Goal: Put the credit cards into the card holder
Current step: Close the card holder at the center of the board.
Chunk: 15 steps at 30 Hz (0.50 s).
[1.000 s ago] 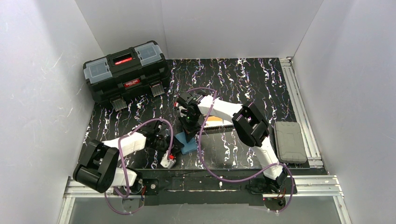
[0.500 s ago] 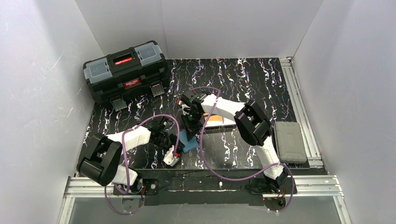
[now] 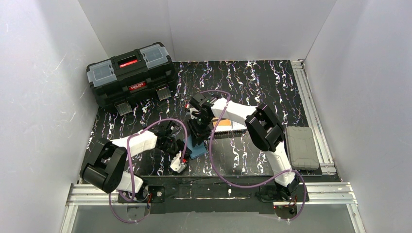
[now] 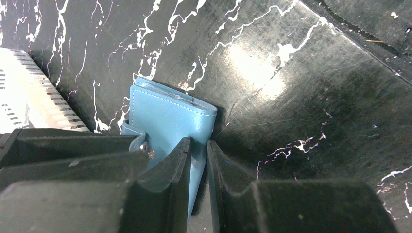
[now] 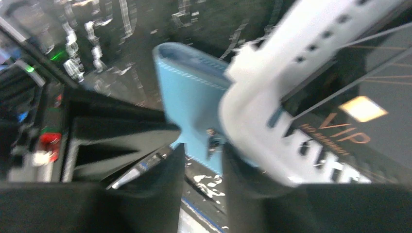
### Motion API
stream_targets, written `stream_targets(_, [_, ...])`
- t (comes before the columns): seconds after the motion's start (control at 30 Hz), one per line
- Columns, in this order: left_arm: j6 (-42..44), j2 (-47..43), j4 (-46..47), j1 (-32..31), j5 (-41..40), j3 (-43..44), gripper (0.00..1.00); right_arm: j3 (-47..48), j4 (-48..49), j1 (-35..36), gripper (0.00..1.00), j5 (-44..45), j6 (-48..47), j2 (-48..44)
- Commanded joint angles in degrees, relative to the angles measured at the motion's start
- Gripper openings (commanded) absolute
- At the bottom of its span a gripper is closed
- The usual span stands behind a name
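Observation:
The teal card holder lies on the black marbled table between both arms. My left gripper is shut on the edge of the card holder's cover. My right gripper hangs over its far side, jaws slightly open, with the snap tab at their tips; this view is blurred. A black credit card marked VIP lies in the white mesh basket. An orange credit card shows in that basket from above. In the top view the left gripper and right gripper stand close together.
A black toolbox sits at the back left. A grey case lies on the right by the metal rail. The white mesh basket is right behind the card holder, under the right arm.
My left gripper moved right to the card holder and closed on its edge. My right gripper's jaws, shut before, have parted a little.

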Motion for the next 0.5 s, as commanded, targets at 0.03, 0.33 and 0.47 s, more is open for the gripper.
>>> stream_targets(0.03, [19.5,0.0,-6.5,-0.2,-2.8,-0.5,0.16,-2.2,1.8,-0.6,0.51,-0.3,-2.6,-3.6])
stream_targets(0.33, [19.7,-0.3,-6.5,-0.2,-3.0,-0.6,0.16,-5.4,5.8,-1.7,0.37,-5.9,-1.1,-8.3])
stream_targets(0.47, [19.5,-0.3,-6.5,-0.2,-2.7,-0.6,0.16,-5.9,6.5,-2.0,0.36,-5.7,-0.6,-8.9])
